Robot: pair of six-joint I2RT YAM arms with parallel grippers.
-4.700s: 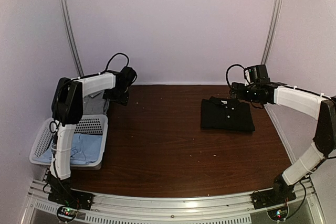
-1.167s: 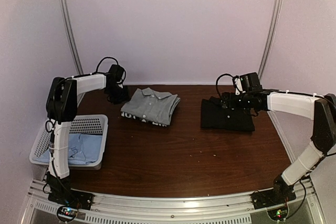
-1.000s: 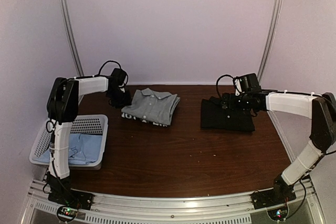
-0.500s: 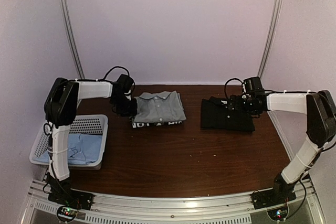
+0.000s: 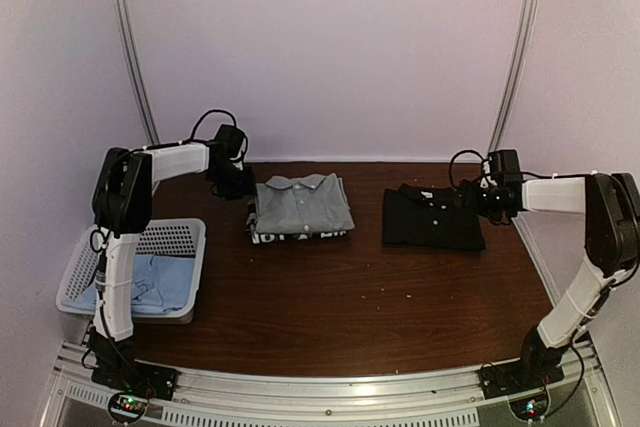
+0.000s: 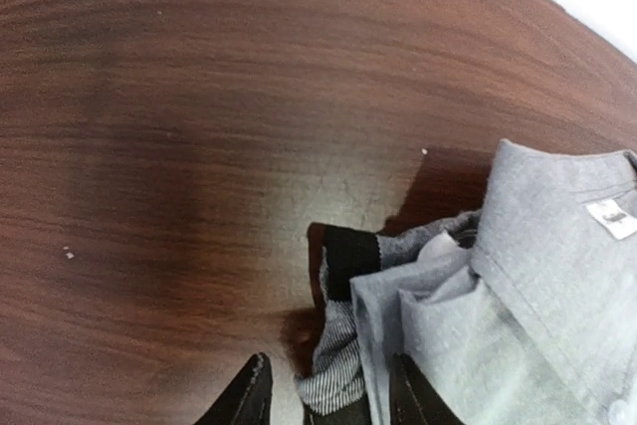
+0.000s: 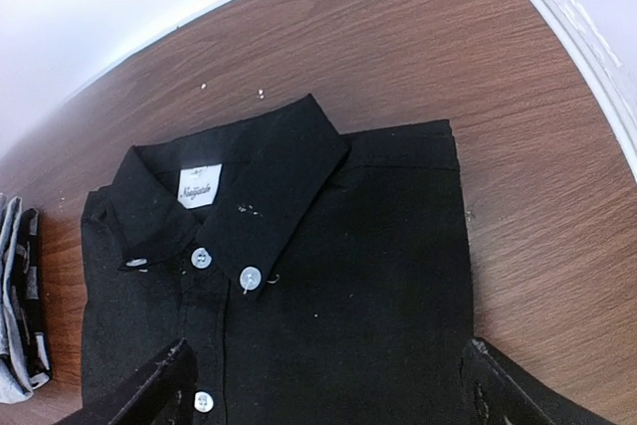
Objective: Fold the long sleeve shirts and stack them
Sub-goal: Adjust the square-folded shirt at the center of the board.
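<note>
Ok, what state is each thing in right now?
Grey shirt: folded, lying flat.
Black shirt: folded, buttoned.
Blue shirt: crumpled in the basket.
Basket: upright, holding the blue shirt.
Left fingers: open at the grey shirt's edge.
Right fingers: open over the black shirt.

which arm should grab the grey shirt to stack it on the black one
Left. The left gripper sits open at the grey shirt's left edge, with cloth between its fingers. The right gripper is open at the black shirt's right side, farther from the grey one.
</note>
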